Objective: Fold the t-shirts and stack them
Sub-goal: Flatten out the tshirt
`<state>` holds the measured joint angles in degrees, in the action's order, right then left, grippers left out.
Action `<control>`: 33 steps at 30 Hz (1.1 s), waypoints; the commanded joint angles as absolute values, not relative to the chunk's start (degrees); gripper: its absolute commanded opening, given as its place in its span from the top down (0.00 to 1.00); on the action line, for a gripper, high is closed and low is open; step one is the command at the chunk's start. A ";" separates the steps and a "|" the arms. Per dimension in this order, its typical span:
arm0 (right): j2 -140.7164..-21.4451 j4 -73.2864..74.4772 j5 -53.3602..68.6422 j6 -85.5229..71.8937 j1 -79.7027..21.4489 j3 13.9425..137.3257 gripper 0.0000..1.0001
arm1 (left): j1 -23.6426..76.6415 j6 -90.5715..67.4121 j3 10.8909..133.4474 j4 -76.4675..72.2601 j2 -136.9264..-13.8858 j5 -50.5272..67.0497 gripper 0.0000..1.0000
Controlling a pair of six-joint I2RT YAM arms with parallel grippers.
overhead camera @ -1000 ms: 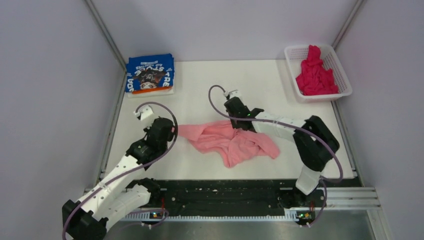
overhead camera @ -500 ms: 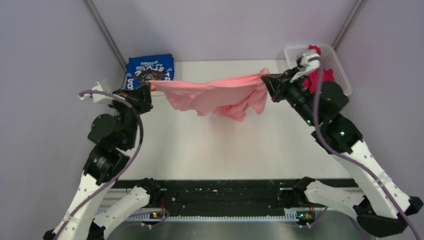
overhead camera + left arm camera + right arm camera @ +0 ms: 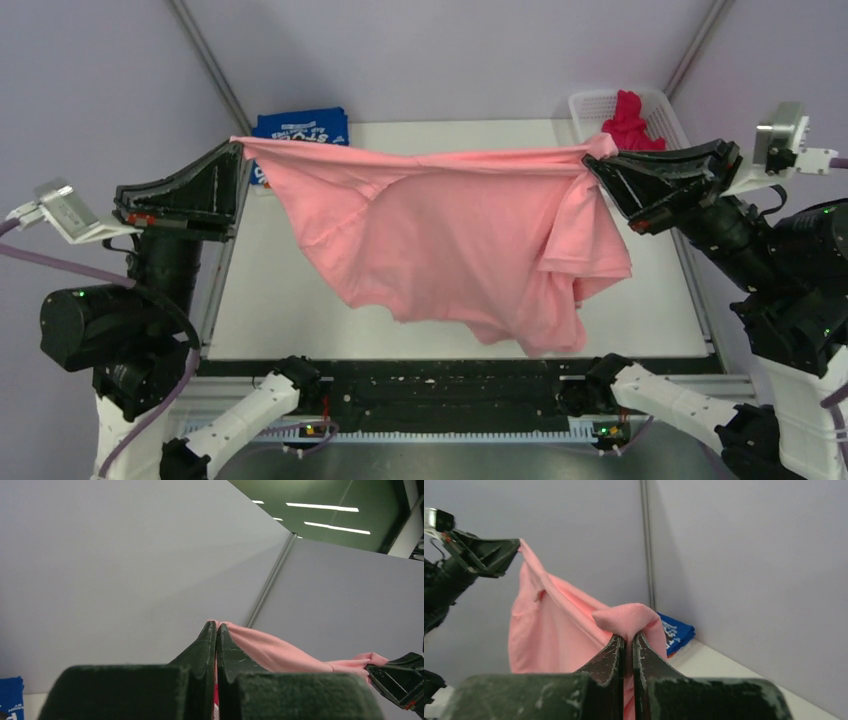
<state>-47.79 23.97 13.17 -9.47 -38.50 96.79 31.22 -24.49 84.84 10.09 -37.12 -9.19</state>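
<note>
Top external: left hand and right hand pinch pink t-shirt aloft.

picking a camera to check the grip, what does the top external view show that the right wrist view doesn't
Only top external: the white basket holding the magenta shirt, and the whole hanging lower edge of the pink shirt. Only right wrist: the right tool shut on a cloth fold, close up. Both: the pink shirt stretched between the left tool and right tool, plus the folded blue shirt.
</note>
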 commanded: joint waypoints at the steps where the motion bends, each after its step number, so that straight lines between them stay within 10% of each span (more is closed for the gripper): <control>1: -50.73 25.49 3.50 -6.80 -38.67 94.30 1.00 | 30.89 -19.92 85.85 8.76 -44.17 -15.84 1.00; 9: -62.95 16.01 -23.28 -0.36 -36.90 78.14 1.00 | 28.21 -9.55 81.55 1.66 -67.38 -43.24 1.00; 14: -80.84 3.47 -1.64 -4.59 -25.98 69.06 0.85 | 17.61 -17.25 85.87 6.51 -90.76 -37.59 0.99; 17: -94.29 3.91 1.53 -6.83 -24.22 74.98 0.29 | 15.03 -22.41 101.40 21.72 -107.22 -33.11 0.59; 19: -98.44 7.24 2.63 -8.79 -23.94 79.59 0.10 | 15.30 -22.09 108.28 26.46 -113.45 -31.31 0.10; 20: -98.62 6.11 2.83 -9.16 -23.92 79.32 0.05 | 15.44 -21.84 109.06 26.48 -114.62 -30.54 0.02; 33: -88.26 4.65 6.06 -10.42 -24.01 59.95 0.03 | 17.75 -33.82 78.12 15.87 -97.15 -1.84 0.01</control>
